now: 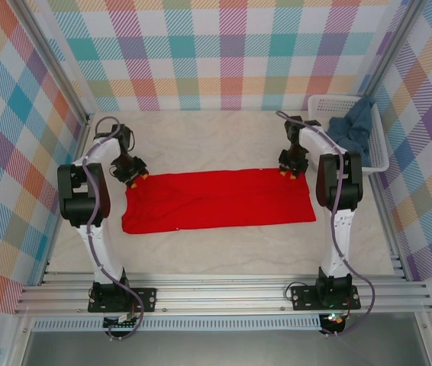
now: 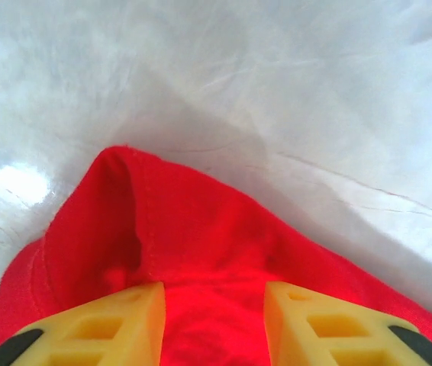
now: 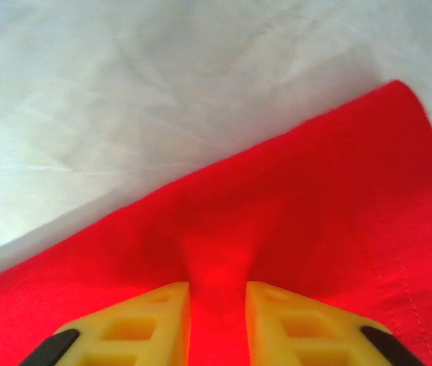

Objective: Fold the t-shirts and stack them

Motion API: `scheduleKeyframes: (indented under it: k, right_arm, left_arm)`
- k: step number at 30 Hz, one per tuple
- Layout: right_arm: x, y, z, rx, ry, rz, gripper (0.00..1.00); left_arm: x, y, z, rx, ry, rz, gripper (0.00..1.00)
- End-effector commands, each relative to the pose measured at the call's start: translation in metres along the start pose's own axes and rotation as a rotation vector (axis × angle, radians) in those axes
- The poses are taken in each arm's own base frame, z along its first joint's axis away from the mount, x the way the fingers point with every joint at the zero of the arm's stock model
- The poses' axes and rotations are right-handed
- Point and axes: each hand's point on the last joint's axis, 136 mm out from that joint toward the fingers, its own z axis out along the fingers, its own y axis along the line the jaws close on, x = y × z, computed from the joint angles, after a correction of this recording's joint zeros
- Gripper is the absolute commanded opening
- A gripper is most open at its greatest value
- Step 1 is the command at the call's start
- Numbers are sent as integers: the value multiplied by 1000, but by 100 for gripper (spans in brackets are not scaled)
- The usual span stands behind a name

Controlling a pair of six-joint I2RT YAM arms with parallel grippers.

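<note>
While the red t-shirt (image 1: pixel 216 200) lies as a long band running crosswise from one gripper to the other, we have the right gripper (image 3: pixel 217 293) part open over its far corner. The left gripper (image 2: pixel 214 299) stands spread over the opposite far corner; whether it bites, we cannot tell. From both, the cloth extends nearward, the left arm a little closer to its end than the right. The blue-grey t-shirt (image 1: pixel 353 126) sits in the basket (image 1: pixel 376 163) beyond the right gripper.

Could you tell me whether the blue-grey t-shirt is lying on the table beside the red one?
No, the blue-grey t-shirt sits in the white basket, apart from the red t-shirt.
</note>
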Motion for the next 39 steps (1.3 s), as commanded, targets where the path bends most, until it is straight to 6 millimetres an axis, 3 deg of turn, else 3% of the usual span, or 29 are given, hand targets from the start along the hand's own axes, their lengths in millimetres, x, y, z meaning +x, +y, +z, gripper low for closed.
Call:
scheduleKeyframes:
  k: [1,5,8,13,16,19,22,29,35,39]
  right_arm:
    - [7,24,-40,-35,-85,-105,31]
    - [28,33,-67,-89,-136,-101,34]
    - [50,45,-74,-155,-128,-114,33]
    - [82,55,-78,-199,-106,-165,32]
    - [92,52,-76,-204,-98,-168,33]
    - [97,50,-74,-208,-90,-170,33]
    - [99,49,-73,-212,-85,-171,33]
    - [101,47,-74,-211,-81,-173,33]
    - [104,44,-77,-209,-86,-170,33]
    - [106,41,-77,-205,-87,-165,33]
  left_arm:
    - [10,-12,-51,37,-108,83,44]
    - [52,-28,-49,111,-45,125,46]
    - [74,-44,-43,123,-46,228,43]
    - [84,-17,-19,-2,-22,246,39]
    - [95,-11,-12,-4,22,240,43]
    - [96,-21,-12,44,-2,257,44]
    - [92,-43,-13,102,-42,292,43]
    - [96,-84,12,101,-47,386,42]
    - [99,-81,30,25,-28,411,37]
    - [107,-84,28,29,-13,432,32]
